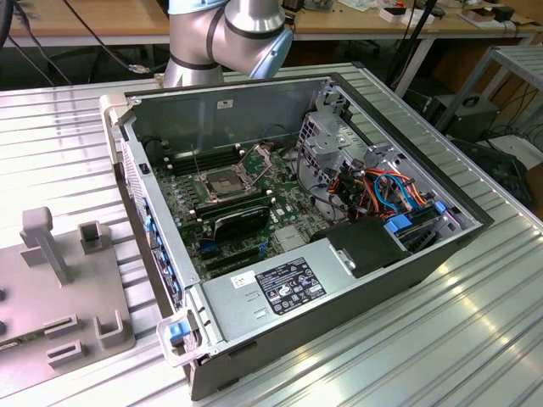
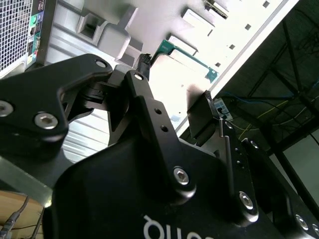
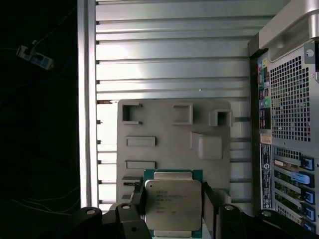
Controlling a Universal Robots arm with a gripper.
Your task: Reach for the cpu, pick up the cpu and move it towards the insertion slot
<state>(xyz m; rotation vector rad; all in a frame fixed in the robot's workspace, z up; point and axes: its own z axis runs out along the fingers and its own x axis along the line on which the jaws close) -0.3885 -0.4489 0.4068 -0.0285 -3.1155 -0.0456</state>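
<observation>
The cpu [image 3: 173, 203] is a pale silvery square chip on a green base. My gripper [image 3: 173, 200] is shut on it, one black finger [image 3: 141, 200] pressing each side edge. The chip hangs above the grey fixture plate [image 3: 169, 134] and looks large against it. In the second wrist view the gripper [image 2: 175, 77] holds the cpu's green edge [image 2: 192, 56] between its tips. In the exterior view the insertion slot [image 1: 222, 182] lies in the open computer case, its metal frame flipped up and its dark centre bare. The arm [image 1: 229, 34] stands behind the case.
The case walls [image 1: 127, 161] ring the motherboard. A black expansion card [image 1: 242, 216] sits just in front of the slot, a drive cage [image 1: 331, 144] and cables to the exterior view's right. The fixture plate [image 1: 59, 288] with its posts is left of the case. The case's rear panel [image 3: 286, 124] is beside the plate.
</observation>
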